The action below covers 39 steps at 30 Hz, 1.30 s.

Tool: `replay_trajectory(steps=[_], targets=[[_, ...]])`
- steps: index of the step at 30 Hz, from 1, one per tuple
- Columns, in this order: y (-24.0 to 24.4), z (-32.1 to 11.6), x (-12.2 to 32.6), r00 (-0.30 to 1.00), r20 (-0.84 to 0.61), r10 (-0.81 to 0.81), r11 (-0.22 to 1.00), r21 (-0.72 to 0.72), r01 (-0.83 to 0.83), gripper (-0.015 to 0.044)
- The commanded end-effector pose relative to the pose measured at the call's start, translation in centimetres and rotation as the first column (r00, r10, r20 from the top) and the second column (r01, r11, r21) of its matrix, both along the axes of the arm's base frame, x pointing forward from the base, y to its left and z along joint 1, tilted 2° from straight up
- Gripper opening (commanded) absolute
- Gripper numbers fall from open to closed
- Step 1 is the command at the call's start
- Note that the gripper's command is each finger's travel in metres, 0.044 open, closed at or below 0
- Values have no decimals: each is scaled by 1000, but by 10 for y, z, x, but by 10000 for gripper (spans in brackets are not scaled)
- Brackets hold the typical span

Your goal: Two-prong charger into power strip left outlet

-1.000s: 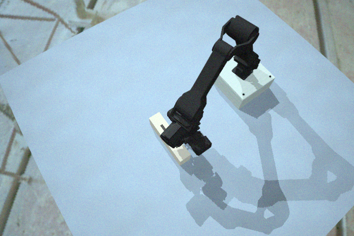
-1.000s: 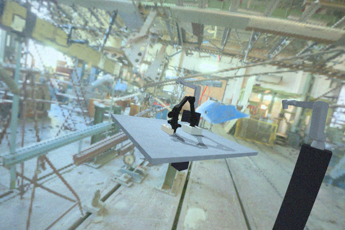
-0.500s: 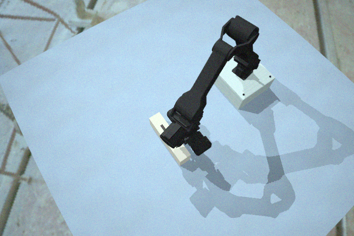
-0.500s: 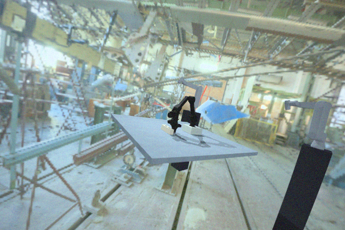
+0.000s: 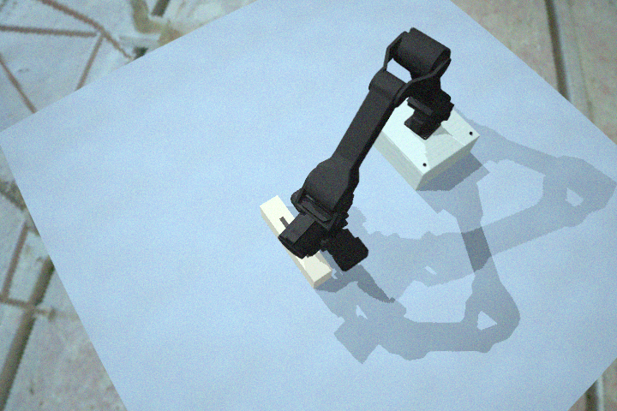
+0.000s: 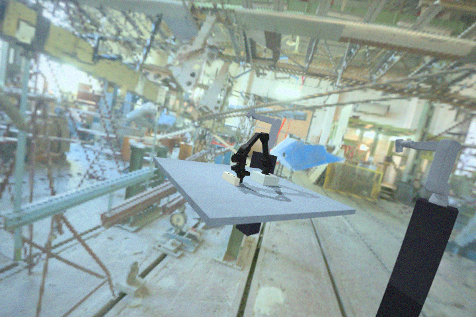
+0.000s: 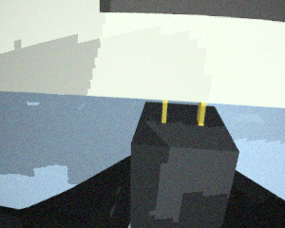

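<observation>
The cream power strip lies on the table, partly covered by the arm in the top view. In the wrist view its pale surface fills the top, with a dark bar along the upper edge; no outlet openings can be made out there. My gripper is shut on the dark block-shaped charger, one finger on each side. Two yellow prongs point toward the strip. Their tips meet its near edge in the image; contact cannot be told. The top view hides the fingertips.
The arm's white base block stands behind the strip on the pale blue table. Arm shadows fall across the table. A grey robot arm stands on a dark pedestal away from the table.
</observation>
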<state>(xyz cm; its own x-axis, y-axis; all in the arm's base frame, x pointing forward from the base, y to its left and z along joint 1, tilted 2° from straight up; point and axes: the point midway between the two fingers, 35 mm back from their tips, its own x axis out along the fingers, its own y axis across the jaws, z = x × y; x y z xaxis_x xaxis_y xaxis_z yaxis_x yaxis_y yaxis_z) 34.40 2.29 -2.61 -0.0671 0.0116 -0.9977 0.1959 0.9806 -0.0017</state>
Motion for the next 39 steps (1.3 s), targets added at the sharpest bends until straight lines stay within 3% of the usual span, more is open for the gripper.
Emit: replay_trajectory(steps=[1, 39], targets=[[0, 1, 3, 1000, 5, 3, 1000, 4, -3, 0], [0, 3, 7, 1000, 5, 3, 1000, 4, -3, 0]])
